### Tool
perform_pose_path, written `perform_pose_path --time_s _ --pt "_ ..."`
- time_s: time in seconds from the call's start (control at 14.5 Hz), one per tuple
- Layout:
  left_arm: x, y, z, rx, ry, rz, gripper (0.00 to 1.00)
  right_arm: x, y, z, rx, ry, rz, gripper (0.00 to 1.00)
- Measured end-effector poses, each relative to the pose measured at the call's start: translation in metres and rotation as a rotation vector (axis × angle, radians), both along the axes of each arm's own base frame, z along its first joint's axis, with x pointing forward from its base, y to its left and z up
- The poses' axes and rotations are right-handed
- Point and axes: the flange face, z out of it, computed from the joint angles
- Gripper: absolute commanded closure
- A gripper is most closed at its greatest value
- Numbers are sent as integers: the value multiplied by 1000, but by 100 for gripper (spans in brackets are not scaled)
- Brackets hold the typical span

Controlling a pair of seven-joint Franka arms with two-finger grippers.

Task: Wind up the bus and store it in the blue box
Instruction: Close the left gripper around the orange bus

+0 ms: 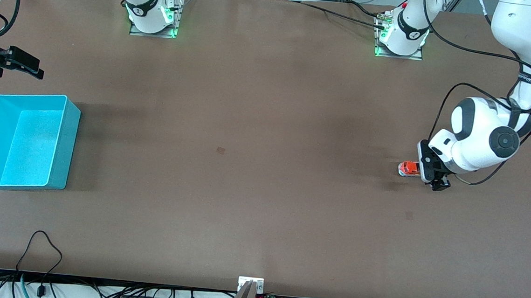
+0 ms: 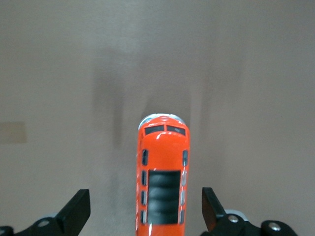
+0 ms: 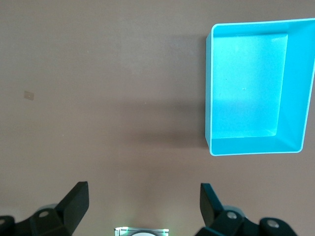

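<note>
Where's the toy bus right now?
The bus sits on the table toward the left arm's end, below the open fingers of the left gripper, which has not closed on it. The blue box is at the right arm's end.

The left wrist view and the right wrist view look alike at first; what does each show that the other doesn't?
Only the left wrist view shows the bus, orange with dark roof windows, lying below the open fingers of the left gripper with gaps on both sides. Only the right wrist view shows the blue box, with nothing in it, and the right gripper, open over bare table. Both share the brown table and a pair of dark spread fingertips.
</note>
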Motion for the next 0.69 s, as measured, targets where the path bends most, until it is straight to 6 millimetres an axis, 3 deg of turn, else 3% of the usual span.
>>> perform_pose_path --time_s 0.21,0.34,0.55,0.69 --pt "-5 -1 -14 -1 -3 -13 29 0 0 0 0 0 0 0" --pt "-6 -1 -23 -2 0 -14 53 0 0 0 0 0 0 0" --pt "-8 -1 -29 -2 6 -15 78 0 0 0 0 1 -1 0" --pt "-8 -2 -30 -2 6 -15 84 0 0 0 0 1 -1 0"
